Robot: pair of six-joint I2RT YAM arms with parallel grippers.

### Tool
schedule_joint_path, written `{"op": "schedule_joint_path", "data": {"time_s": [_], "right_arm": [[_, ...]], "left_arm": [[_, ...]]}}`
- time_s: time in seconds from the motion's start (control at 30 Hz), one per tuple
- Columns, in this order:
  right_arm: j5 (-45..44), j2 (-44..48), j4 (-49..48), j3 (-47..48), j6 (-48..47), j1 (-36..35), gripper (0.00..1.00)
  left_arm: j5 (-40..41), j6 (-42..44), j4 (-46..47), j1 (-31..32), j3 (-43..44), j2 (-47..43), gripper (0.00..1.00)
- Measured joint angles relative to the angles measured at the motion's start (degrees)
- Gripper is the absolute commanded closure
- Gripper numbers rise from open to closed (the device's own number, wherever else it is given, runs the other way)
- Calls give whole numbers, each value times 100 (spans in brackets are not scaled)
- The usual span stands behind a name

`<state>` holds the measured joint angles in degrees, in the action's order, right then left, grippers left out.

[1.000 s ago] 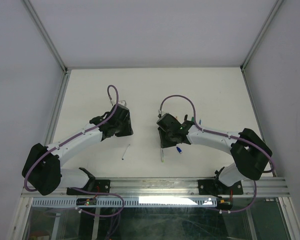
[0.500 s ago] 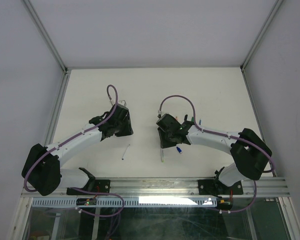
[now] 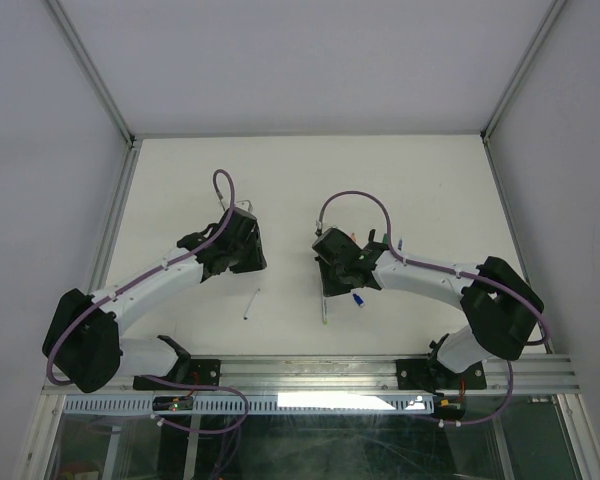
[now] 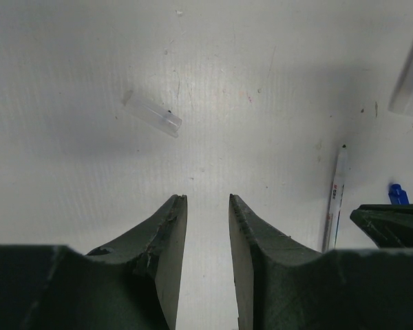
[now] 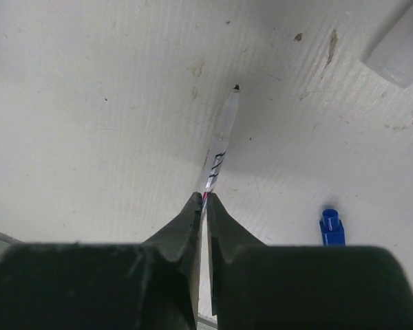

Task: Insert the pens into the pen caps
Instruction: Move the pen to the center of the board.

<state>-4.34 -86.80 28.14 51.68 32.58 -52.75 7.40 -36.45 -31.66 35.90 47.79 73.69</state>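
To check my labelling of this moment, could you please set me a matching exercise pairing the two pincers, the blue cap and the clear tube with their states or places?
Things:
1. left pincer
2. right pincer
3. blue cap
4. clear tube

States or places:
A. shut on a pen
B. lying in the upper left of the left wrist view
C. open, holding nothing
D. lying on the table beside the held pen

Pairs: 1-C; 2-A; 3-D; 4-B
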Motion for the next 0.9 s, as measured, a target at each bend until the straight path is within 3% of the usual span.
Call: {"op": "schedule_joint_path", "data": {"time_s": [0.07, 0.17, 0.43, 0.6, 0.73, 0.9], "right_arm": [[2, 0, 0, 0, 39, -2, 59], [-7, 2, 0, 0, 66, -26, 49], [-144, 219, -17, -181, 138, -297, 45], [-463, 413, -2, -190, 339, -883, 42], [-977, 520, 24, -190, 645, -1746, 42], [-1731, 557, 107, -184, 1311, -3445, 42]], "left_arm": [[0, 0, -2, 0, 0, -11, 68], [0, 0, -2, 0, 0, -35, 67], [0, 0, -2, 0, 0, -177, 66], [2, 0, -4, 0, 0, -201, 66], [4, 0, -7, -2, 0, -236, 65], [22, 0, -13, -2, 0, -302, 64]]}}
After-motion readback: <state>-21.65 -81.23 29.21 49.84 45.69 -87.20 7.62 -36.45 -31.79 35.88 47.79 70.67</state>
